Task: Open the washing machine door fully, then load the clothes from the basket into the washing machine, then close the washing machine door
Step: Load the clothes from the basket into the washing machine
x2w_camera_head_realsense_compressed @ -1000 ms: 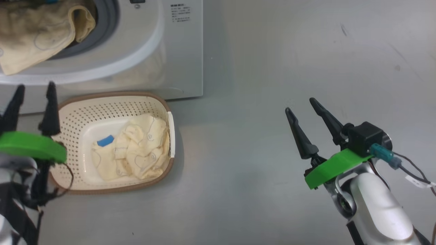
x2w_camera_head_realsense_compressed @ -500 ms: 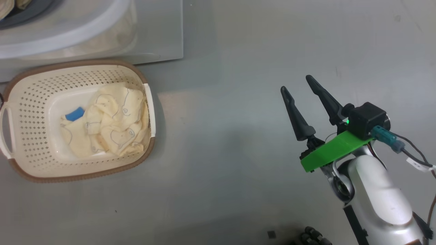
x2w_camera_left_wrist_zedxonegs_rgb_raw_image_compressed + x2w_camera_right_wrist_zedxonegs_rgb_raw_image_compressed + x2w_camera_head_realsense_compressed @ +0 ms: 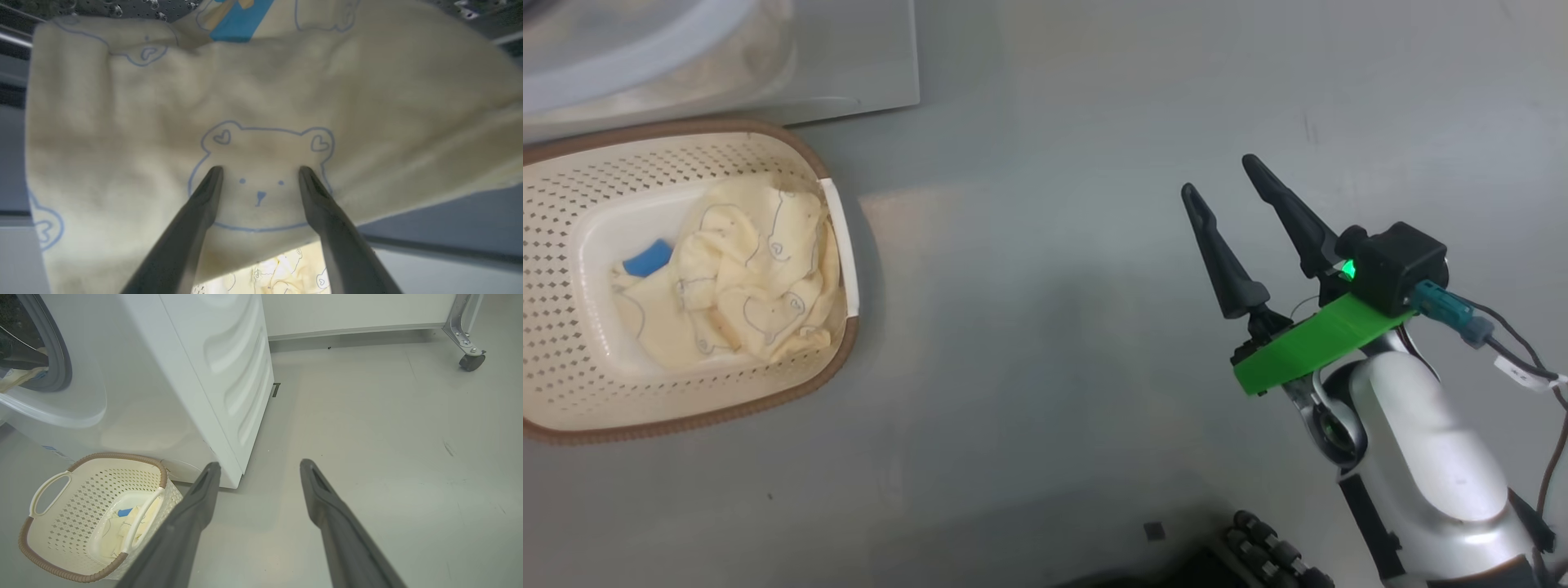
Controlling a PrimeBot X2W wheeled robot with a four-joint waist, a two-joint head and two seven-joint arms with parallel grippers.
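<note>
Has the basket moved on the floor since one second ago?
No. The basket stays just in front of the washing machine; the whole head view shifted, so the camera moved.

Scuffed grey floor (image 3: pixel 388 437), pale wall (image 3: pixel 347 310), castor (image 3: pixel 472 361)

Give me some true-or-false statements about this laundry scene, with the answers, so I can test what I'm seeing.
1. The basket holds clothes. True.
2. The right gripper holds a garment. False: it is open and empty above the floor.
3. The left gripper has its fingers pressed shut. False: they stand apart in front of a cream garment with a bear outline.
4. The basket stands on the floor next to the washing machine. True.
</note>
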